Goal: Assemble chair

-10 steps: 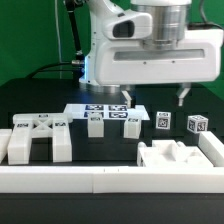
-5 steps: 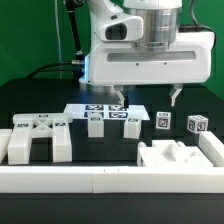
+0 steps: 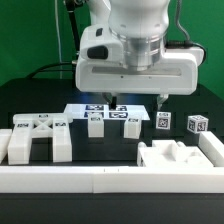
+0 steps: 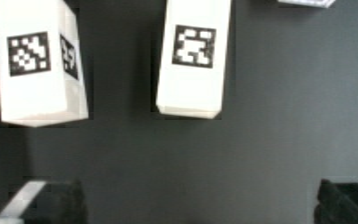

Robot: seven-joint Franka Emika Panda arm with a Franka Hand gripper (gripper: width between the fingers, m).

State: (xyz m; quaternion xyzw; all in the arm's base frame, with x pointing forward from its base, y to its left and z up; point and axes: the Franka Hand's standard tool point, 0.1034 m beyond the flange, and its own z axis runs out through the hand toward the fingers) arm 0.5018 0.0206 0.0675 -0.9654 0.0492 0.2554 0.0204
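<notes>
Standing near claw point(image 3: 138, 102): tagged blocks point(image 4: 194, 60)

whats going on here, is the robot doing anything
A white two-finger gripper on a robot arm hangs open above the black table, holding nothing. The chunky white plastic chair parts lie spread over the table: a row of small tagged blocks, a larger arch-shaped piece at the exterior view's left and a flat notched piece at its right. The wrist view shows two tagged blocks ahead of the open jaws, neither one touched.
</notes>
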